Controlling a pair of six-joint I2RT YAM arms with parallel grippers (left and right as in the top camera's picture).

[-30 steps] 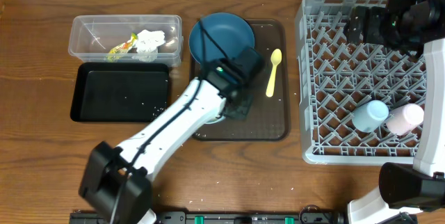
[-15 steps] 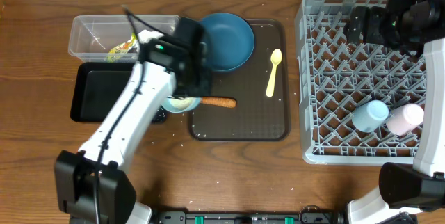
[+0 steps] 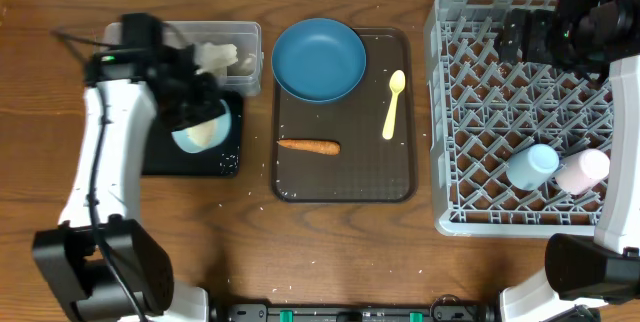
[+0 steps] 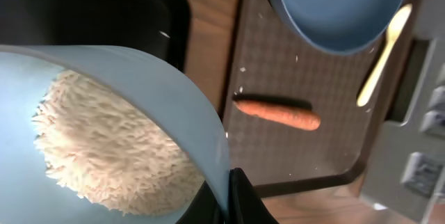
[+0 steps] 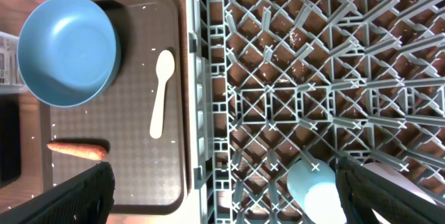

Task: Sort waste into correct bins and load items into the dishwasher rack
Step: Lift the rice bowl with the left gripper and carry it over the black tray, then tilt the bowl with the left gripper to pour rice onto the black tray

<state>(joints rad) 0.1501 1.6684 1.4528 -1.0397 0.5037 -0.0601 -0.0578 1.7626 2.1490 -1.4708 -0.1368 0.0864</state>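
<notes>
My left gripper (image 3: 207,112) is shut on the rim of the small pale-blue bowl (image 3: 203,130), which is tilted and holds white rice (image 4: 104,140), over the black tray (image 3: 190,165). Its fingers (image 4: 233,197) pinch the bowl wall. The clear tub (image 3: 130,50) behind holds white tissue (image 3: 216,58); the wrapper is hidden. The orange carrot (image 3: 308,146), dark-blue bowl (image 3: 319,59) and yellow spoon (image 3: 393,104) lie on the brown tray (image 3: 345,182). The grey rack (image 3: 470,112) holds the light-blue cup (image 3: 531,165) and pink cup (image 3: 583,170). My right gripper (image 5: 226,186) is open and empty above the rack.
Loose rice grains are scattered on the brown tray (image 5: 132,175) and on the wooden table around it. The left arm reaches over the clear tub's left part. The rack (image 5: 313,78) fills the table's right side.
My left gripper has carried the pale-blue bowl of rice leftwards from the brown tray to above the black tray. The carrot now lies uncovered on the brown tray. The right arm has not moved.
</notes>
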